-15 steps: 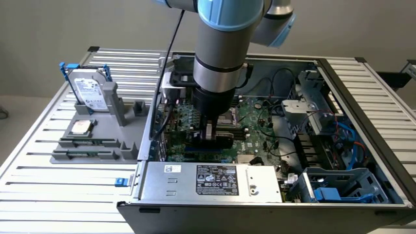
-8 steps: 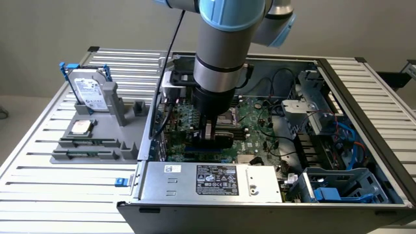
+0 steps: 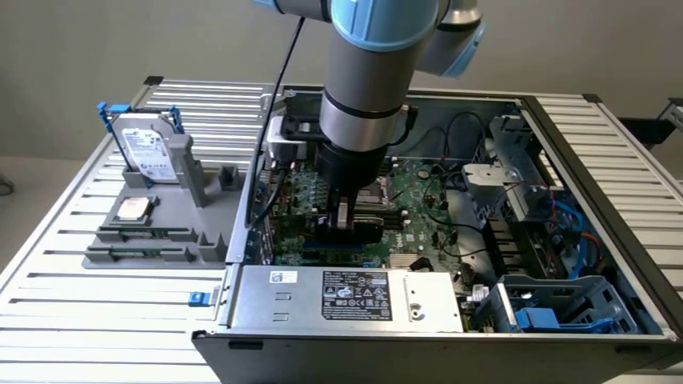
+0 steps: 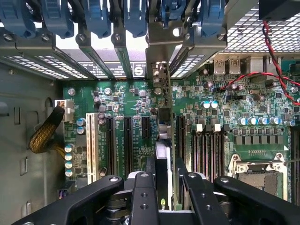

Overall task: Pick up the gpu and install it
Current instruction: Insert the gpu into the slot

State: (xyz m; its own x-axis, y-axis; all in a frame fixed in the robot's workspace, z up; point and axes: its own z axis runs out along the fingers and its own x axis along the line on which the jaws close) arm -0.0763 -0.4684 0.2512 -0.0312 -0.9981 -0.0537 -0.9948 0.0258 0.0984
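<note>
My gripper [image 3: 348, 218] is down inside the open computer case [image 3: 427, 344], over the green motherboard [image 3: 421, 204]. It is shut on the gpu [image 3: 353, 232], a black card held on edge. In the wrist view the gpu [image 4: 162, 140] runs edge-on between my black fingers [image 4: 143, 197], and my gripper [image 4: 164, 192] clamps its near end. The card lies along a black expansion slot [image 4: 180, 133] on the motherboard [image 4: 243, 101]. Its silver end bracket [image 4: 159, 56] stands at the case's rear slot openings. Whether the card is seated in the slot cannot be told.
A grey fixture [image 3: 160, 236] at the exterior view's left holds a hard drive with a blue frame [image 3: 149, 148] and a small square processor chip. The power supply [image 3: 347, 296], blue drive cage [image 3: 565, 308] and loose cables [image 3: 469, 224] crowd the case.
</note>
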